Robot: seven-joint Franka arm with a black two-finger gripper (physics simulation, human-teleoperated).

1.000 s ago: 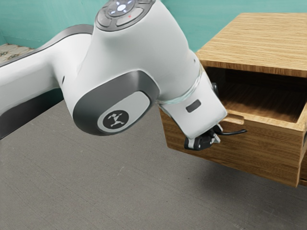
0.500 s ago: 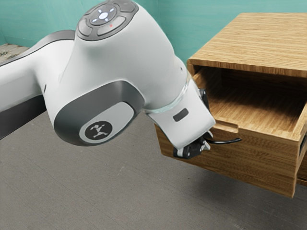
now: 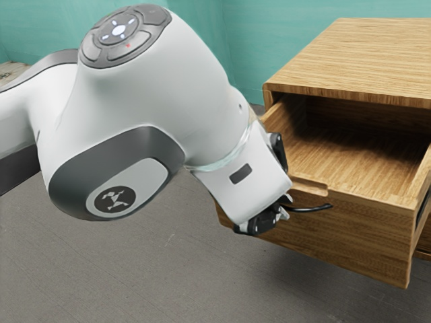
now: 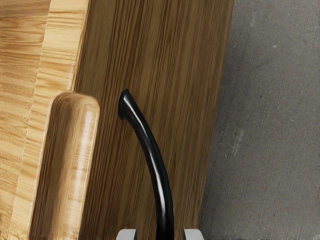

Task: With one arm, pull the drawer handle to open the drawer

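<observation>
Fingers: the fingers (image 3: 258, 226) of your gripper (image 3: 279, 215) stand only narrowly apart, pinching the near end of the drawer handle (image 3: 311, 208) from both sides.
Handle: a thin black curved bar; in your wrist view the drawer handle (image 4: 155, 170) arcs away from the hand along the drawer front.
Drawer: the drawer (image 3: 350, 232) stands well out of the cabinet (image 3: 363, 60), with its wooden floor open to view.
Wooden lip: a rounded wooden lip (image 4: 70, 165) lies just beside the handle on the drawer (image 4: 175, 75).
Arm: your arm (image 3: 148, 121) enters from the exterior view's left, with its hand close against the drawer front.
Ground: a grey surface (image 3: 135, 276) lies under everything.
</observation>
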